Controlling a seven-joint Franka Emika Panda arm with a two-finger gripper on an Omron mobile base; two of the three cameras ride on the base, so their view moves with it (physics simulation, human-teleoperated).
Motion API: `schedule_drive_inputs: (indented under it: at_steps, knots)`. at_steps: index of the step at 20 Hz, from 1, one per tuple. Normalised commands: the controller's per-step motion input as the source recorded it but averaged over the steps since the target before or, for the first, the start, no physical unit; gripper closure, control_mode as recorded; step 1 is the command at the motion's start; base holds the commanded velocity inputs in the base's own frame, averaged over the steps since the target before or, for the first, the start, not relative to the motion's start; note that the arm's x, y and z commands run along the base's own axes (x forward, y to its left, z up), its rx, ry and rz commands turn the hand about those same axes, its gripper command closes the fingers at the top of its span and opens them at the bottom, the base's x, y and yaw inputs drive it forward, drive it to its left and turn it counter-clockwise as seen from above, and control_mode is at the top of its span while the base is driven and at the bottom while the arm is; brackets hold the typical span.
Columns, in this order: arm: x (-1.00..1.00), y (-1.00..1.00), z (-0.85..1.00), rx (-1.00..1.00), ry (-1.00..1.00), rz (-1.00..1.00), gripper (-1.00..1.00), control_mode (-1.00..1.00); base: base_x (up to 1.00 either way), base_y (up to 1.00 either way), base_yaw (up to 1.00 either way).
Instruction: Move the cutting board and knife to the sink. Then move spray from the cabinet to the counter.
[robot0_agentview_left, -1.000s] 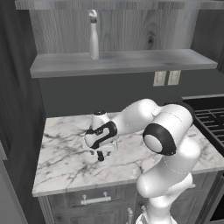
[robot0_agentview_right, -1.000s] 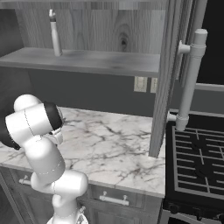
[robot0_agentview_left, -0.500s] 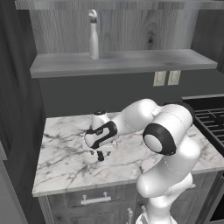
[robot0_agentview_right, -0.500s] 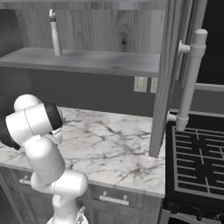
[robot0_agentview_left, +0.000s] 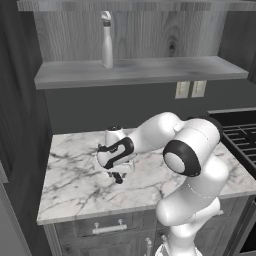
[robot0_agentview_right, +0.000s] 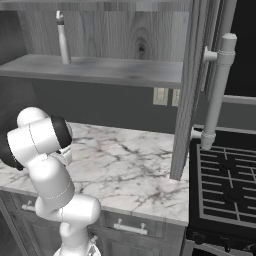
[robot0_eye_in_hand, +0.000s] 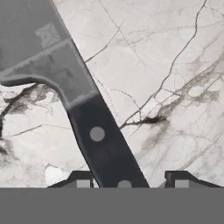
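Note:
The knife (robot0_eye_in_hand: 83, 109) lies flat on the white marble counter (robot0_agentview_left: 75, 185), grey blade toward the upper left of the hand view and black handle running down between my fingertips. My gripper (robot0_eye_in_hand: 131, 180) straddles the handle: the left fingertip (robot0_eye_in_hand: 81, 180) is against it and the right one stands apart, so the jaws are open. From the base, the gripper (robot0_agentview_left: 117, 177) points down at the counter's middle. The pale spray (robot0_agentview_left: 107, 40) stands upright on the cabinet shelf (robot0_agentview_left: 150, 70) and shows again at the spray (robot0_agentview_right: 63, 37). The cutting board and sink are out of view.
The cabinet door (robot0_agentview_right: 192, 85) hangs open over the counter's right end, with its long bar handle (robot0_agentview_right: 217, 90) sticking out. A black grated stove (robot0_agentview_right: 225, 180) adjoins the counter on the right. Drawer fronts with bar handles (robot0_agentview_left: 110, 229) sit below the slab.

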Motion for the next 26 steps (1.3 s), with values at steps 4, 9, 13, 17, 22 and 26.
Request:
schedule_drive_inputs:
  at_steps: [4, 9, 13, 17, 22, 26]
  knots:
    - [0.0, 0.0, 0.0, 0.0, 0.0, 0.0, 1.0, -1.0, 0.0, 0.0, 0.0]
    - [0.0, 0.0, 0.0, 0.0, 0.0, 0.0, 1.0, -1.0, 0.0, 0.0, 0.0]
    - [0.0, 0.0, 0.0, 0.0, 0.0, 0.0, 1.0, -1.0, 0.0, 0.0, 0.0]
    - [0.0, 0.0, 0.0, 0.0, 0.0, 0.0, 1.0, -1.0, 0.0, 0.0, 0.0]
    - [-0.14, -0.02, 0.03, 0.0, -0.01, 0.0, 1.0, -1.0, 0.0, 0.0, 0.0]
    - [-0.57, -0.16, 0.41, 0.0, -0.1, 0.0, 1.0, -1.0, 0.0, 0.0, 0.0]
